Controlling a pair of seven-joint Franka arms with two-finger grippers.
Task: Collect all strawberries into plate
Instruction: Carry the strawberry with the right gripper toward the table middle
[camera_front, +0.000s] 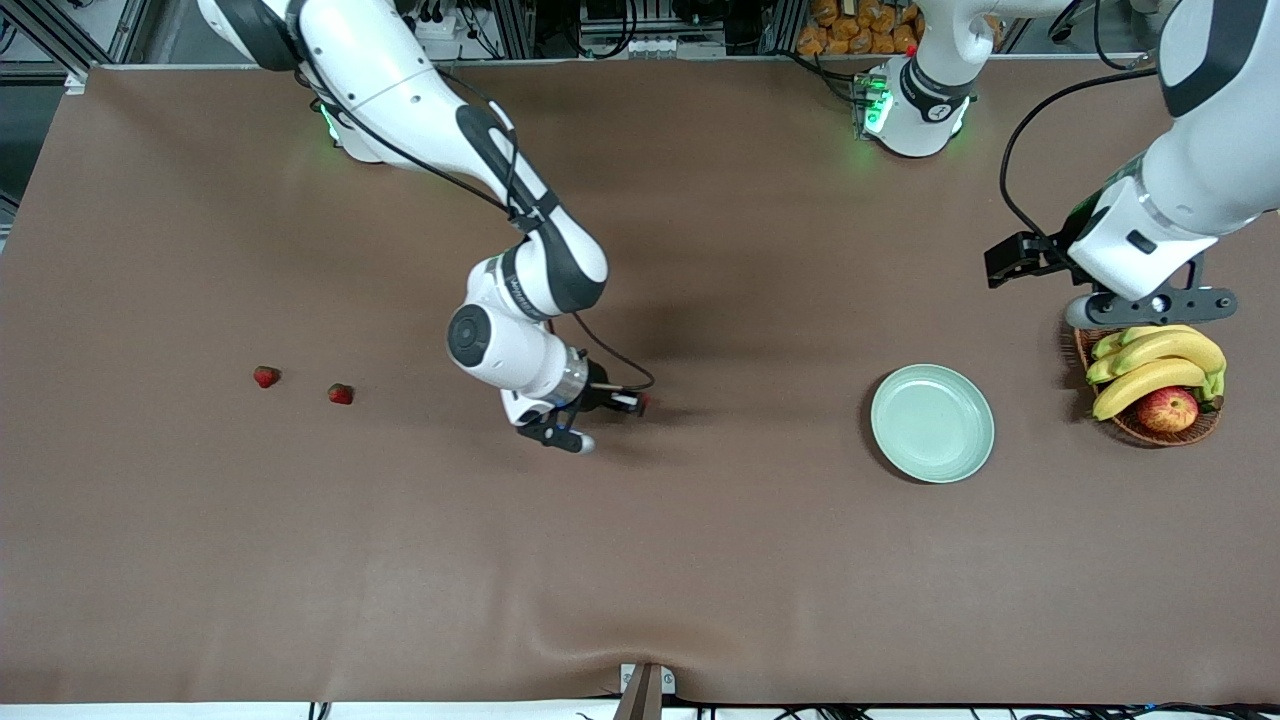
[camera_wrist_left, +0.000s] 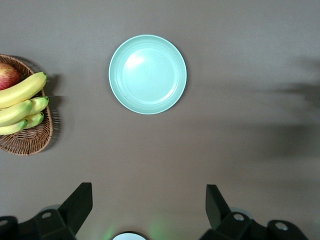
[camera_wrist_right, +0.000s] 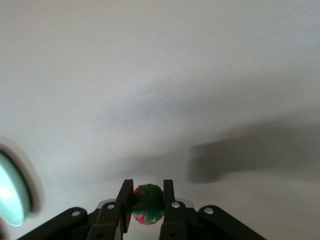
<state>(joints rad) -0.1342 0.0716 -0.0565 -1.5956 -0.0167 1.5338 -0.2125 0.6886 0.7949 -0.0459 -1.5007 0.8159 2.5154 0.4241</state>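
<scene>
We are looking down on a brown worktop (camera_front: 700, 560) where the right arm is reaching out toward the middle, its right tool (camera_front: 640, 404) clamped on one strawberry (camera_wrist_right: 147, 204). In the right wrist view the berry is sitting pinched between the two dark fingers (camera_wrist_right: 124, 205), its green cap facing the camera. In the front view only a speck of red is showing at the tip of that tool, which is hanging over bare worktop between the two loose berries and the plate (camera_front: 932, 423).

Two more strawberries are lying on the worktop toward the right arm's end, well apart from the plate: one strawberry (camera_front: 266, 376) closest to that end, and a second strawberry (camera_front: 341, 394) just beside it, slightly nearer to the front camera.

The pale mint-green plate is sitting toward the left arm's end with nothing on it. Near it, closer still to that end, a wicker basket (camera_front: 1190, 432) is holding bananas (camera_front: 1160, 360) and an apple (camera_front: 1167, 409).

The left arm is waiting, its left tool (camera_wrist_left: 149, 207) hovering by the basket's rim with its fingers standing wide apart and holding nothing; its wrist view is taking in the plate and the basket below.
</scene>
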